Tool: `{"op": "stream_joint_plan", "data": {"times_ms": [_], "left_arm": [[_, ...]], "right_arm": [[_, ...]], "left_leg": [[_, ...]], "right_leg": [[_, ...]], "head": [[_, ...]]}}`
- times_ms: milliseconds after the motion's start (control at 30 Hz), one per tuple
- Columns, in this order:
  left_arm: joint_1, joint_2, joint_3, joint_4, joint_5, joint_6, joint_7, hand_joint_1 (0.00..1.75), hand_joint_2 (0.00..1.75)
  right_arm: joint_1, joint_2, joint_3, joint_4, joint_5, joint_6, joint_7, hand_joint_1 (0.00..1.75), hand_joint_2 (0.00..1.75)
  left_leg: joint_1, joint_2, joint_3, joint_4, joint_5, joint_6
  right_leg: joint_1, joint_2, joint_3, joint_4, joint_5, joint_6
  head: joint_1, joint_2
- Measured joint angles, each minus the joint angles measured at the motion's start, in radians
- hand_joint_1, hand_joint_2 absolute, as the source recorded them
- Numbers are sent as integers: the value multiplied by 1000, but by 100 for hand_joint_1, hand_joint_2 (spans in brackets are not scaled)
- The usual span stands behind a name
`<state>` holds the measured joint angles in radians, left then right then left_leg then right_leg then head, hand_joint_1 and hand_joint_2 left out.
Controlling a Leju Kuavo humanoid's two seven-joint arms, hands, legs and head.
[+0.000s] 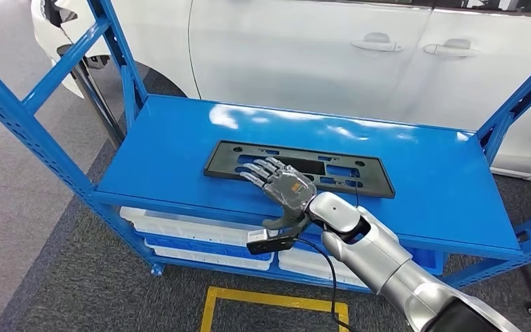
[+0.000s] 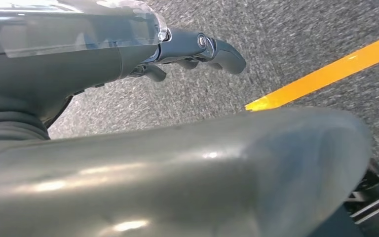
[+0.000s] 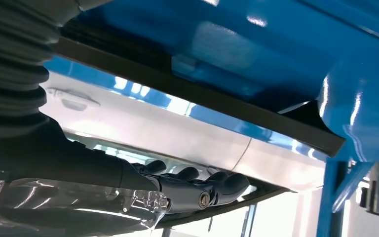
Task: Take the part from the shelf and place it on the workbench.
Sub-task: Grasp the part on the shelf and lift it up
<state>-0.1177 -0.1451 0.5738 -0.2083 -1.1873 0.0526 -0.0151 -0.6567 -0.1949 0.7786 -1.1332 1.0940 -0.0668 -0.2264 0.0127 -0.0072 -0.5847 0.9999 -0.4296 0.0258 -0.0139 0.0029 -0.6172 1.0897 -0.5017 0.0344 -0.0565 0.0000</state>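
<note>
The part (image 1: 229, 160) is a flat black rectangular frame with cut-outs, lying on the blue shelf top (image 1: 429, 187). My right hand (image 1: 283, 183) reaches over the shelf's front edge, its fingers spread above the part's near middle and its thumb hanging at the front edge. In the right wrist view the part (image 3: 202, 98) shows as a dark strip, and the fingers (image 3: 197, 187) stand a little off it with nothing held. My left hand (image 2: 197, 49) hangs over the grey floor, its fingers loose and holding nothing.
A white car (image 1: 304, 55) stands close behind the shelf. Blue uprights (image 1: 34, 131) frame the shelf's left and right ends. White and blue bins (image 1: 193, 232) sit on the lower level. A yellow floor line (image 1: 276, 301) runs in front.
</note>
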Motion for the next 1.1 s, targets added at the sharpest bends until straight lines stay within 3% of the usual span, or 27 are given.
{"op": "stream_joint_plan", "data": {"times_ms": [67,100,133,167,233,300,400,467,567,600,633,667,767,833,900,967,1000,1100], "left_arm": [[-1,0,0,0,2,-1,-2,0,0],[0,0,0,0,3,-1,-2,0,0],[0,0,0,0,4,-1,-2,0,0],[0,0,0,0,4,-1,-2,0,0],[1,-1,0,0,5,1,-2,0,0],[0,-2,0,0,7,2,-1,0,0],[-1,-4,0,0,8,4,2,0,0],[1,-4,-1,0,8,3,4,0,0],[2,-4,-2,0,7,1,6,0,0],[3,-4,-2,0,6,0,7,0,0],[4,-4,-3,0,6,-1,7,0,0],[4,-4,-3,0,6,-2,8,0,0],[2,-4,-4,0,5,-4,8,0,0],[0,-5,-4,0,4,-6,8,0,0],[-1,-5,-4,0,4,-8,8,0,0],[-2,-6,-5,0,3,-10,8,0,0],[-3,-6,-5,0,2,-11,8,0,0],[-6,-7,-6,0,0,-11,8,0,0]], "right_arm": [[-4,1,1,23,19,-3,19,0,175],[-4,1,2,35,31,-4,33,0,175],[-5,1,3,46,45,-6,50,0,175],[-6,1,4,57,63,-6,70,0,175],[-15,2,5,78,99,-7,113,0,175],[-30,6,6,106,133,-6,155,0,175],[-45,14,5,153,159,-6,190,0,175],[-58,20,2,184,166,-9,203,0,175],[-73,27,-4,234,172,-22,215,0,175],[-76,29,-8,252,173,-30,216,0,175],[-79,31,-12,269,173,-37,217,0,175],[-83,34,-17,286,172,-41,217,0,175],[-97,39,-34,330,165,-44,213,3,175],[-106,41,-45,352,160,-44,211,76,175],[-112,40,-53,371,158,-43,209,159,175],[-114,40,-59,388,157,-42,207,172,175],[-113,41,-62,395,157,-41,204,173,175],[-107,41,-67,415,155,-41,195,171,175]], "left_leg": [[-2,1,-1,0,-1,4],[-4,1,-1,1,-1,6],[-5,0,0,2,-2,6],[-6,-1,1,3,-3,7],[-9,-3,4,5,-6,4],[-13,-3,4,7,-9,-1],[-14,-1,3,6,-11,-15],[-13,0,-7,35,-33,-26],[-8,1,-88,211,-120,-39],[-6,1,-118,270,-140,-42],[-4,1,-134,300,-141,-44],[-1,1,-129,285,-121,-46],[2,2,-32,84,-24,-43],[1,1,1,14,-7,-32],[-1,0,1,11,-7,-18],[0,0,2,6,-2,-5],[1,1,1,3,1,0],[-2,2,-5,3,4,7]], "right_leg": [[0,0,-68,138,-61,5],[0,0,-95,190,-75,5],[0,-1,-105,206,-69,4],[1,-1,-95,180,-44,1],[2,-1,-31,41,29,-10],[7,-2,17,-64,65,-20],[10,-3,25,-86,66,-29],[4,-3,30,-95,71,-39],[2,-4,34,-99,72,-48],[2,-4,35,-99,71,-48],[2,-4,36,-99,70,-48],[2,-3,38,-98,69,-46],[3,-2,45,-93,62,-36],[7,-1,44,-90,59,-26],[7,0,44,-91,61,-15],[3,0,35,-71,44,-4],[2,0,18,-33,20,0],[0,-1,-78,163,-71,8]], "head": [[0,0],[0,0],[0,0],[0,0],[0,0],[0,0],[0,0],[0,0],[0,0],[0,0],[0,0],[0,0],[0,0],[0,0],[0,0],[0,0],[0,0],[0,0]]}}
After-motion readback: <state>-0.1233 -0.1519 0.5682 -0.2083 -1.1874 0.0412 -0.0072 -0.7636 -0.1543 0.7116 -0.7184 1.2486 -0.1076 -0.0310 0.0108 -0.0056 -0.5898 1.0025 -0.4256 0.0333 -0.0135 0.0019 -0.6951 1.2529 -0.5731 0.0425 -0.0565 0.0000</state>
